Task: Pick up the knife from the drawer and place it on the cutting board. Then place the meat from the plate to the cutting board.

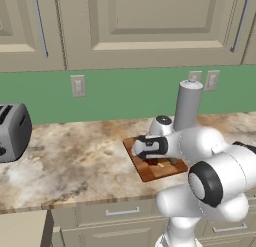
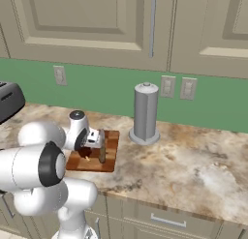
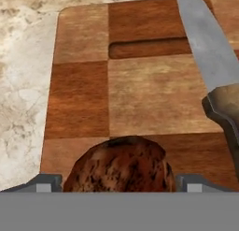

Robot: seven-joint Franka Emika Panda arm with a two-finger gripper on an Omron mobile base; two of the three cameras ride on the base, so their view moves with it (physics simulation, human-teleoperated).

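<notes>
Jaws: gripper [image 3: 119, 182] spread wide, tips either side of the meat [image 3: 122, 164], not squeezing
Board [image 3: 93, 94]: meat plus knife [image 3: 210, 61] on it

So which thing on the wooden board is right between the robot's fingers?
The meat, the dark reddish-brown lump between the end effector's open fingertips. The knife lies off to one side.

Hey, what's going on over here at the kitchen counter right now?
A white robot arm is working over the cutting board on the marble counter. The knife already lies on the board, and the meat sits on the board too, right between the tips of the end effector, whose jaws stand wide apart on either side of it rather than squeezing it. A grey canister stands just behind the board and a toaster sits off to the left.
</notes>
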